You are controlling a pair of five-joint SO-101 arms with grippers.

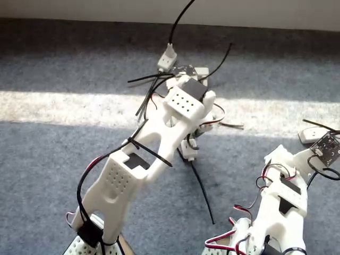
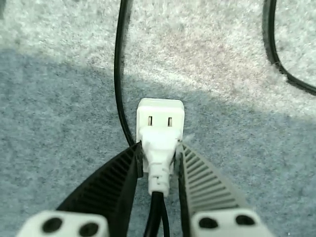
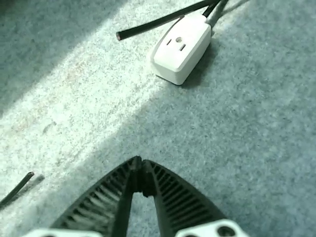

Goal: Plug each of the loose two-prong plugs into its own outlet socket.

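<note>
Left hand (image 2: 159,146) is pinching a white plug (image 2: 158,160), nose touching a white socket (image 2: 160,111) whose two slots show bare. I'd call it mid-insertion, not seated. Left arm stretched low over the mid worktop (image 2: 59,98). Right hand (image 3: 143,170) pressed together, empty, hovering near a second socket (image 3: 180,47), slots vacant. Right arm tucked near its base. Only the socket at the far back looks plugged yet.

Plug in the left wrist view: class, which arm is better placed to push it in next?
Left, probably: the left gripper is shut on the white plug, right against a socket. The right gripper is shut on nothing, apart from another socket.
</note>
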